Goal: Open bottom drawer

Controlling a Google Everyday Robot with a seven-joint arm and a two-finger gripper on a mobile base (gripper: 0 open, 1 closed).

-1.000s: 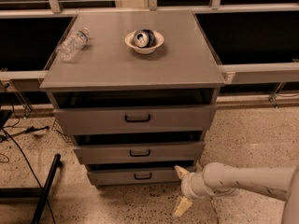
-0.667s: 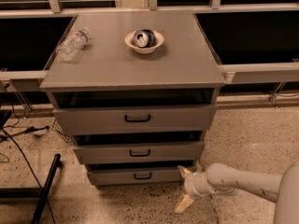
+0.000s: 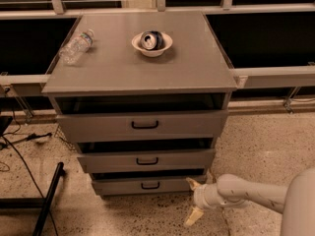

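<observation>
The grey three-drawer cabinet stands in the middle. The bottom drawer is the lowest, narrowest grey front, with a small black loop handle. It sits a little forward of the cabinet body. My gripper is low at the right, just off the bottom drawer's right end, on a white arm coming in from the right. Its two cream fingers are spread apart and hold nothing. One fingertip is close to the drawer's right corner.
On the cabinet top lie a clear plastic bottle and a white bowl with a can in it. A black pole and cables lie on the floor at the left. Speckled floor is at the right.
The arm has drawn slightly to the right and down; the gripper stays beside the bottom drawer's right end. The drawers have not visibly moved.
</observation>
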